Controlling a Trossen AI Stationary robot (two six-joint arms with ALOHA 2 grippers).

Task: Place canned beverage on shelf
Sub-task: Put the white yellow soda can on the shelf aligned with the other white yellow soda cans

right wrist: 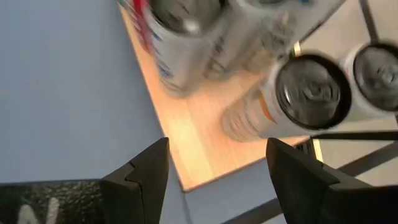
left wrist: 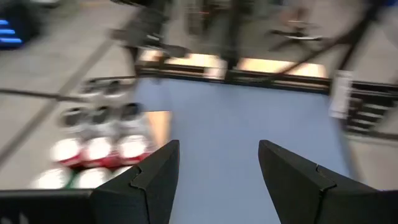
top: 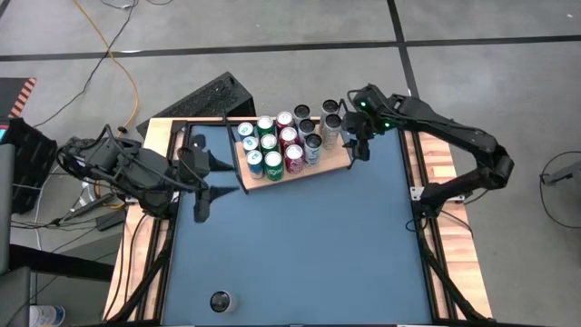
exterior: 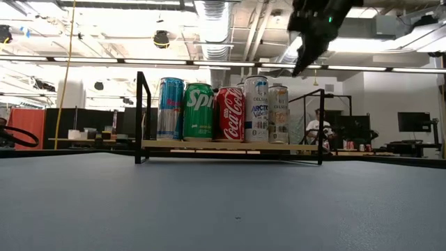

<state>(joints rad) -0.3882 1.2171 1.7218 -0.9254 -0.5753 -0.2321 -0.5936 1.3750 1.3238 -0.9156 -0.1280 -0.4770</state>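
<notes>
High view, shelf: the shelf (top: 338, 164) is seen at approx. 12 o'clock of the worktop (top: 300, 245), packed w/ cans across most of its board; a bare strip is left at its 3 o'clock end.
High view, right claw: the right claw (top: 359, 138) is held open and empty just beside the shelf's 3 o'clock end, above the cans there.
High view, left claw: the left claw (top: 201, 193) is moving, open and empty, at the shelf's 9 o'clock side, nothing gripped.
High view, loose can: one canned beverage (top: 221, 301) is left standing at approx. 7 o'clock of the worktop, well apart from both arms.
Low view: the front row of cans is seen upright on the shelf; the right claw hangs above its end.
Left wrist view: fingers spread, only blue worktop between them.
Right wrist view: bare wood corner shown between open fingers.
Judged step: the right arm should be lifted clear w/o clipping can tops, then the loose can fetched, gripped mid-body, and set upright in the free strip.
</notes>
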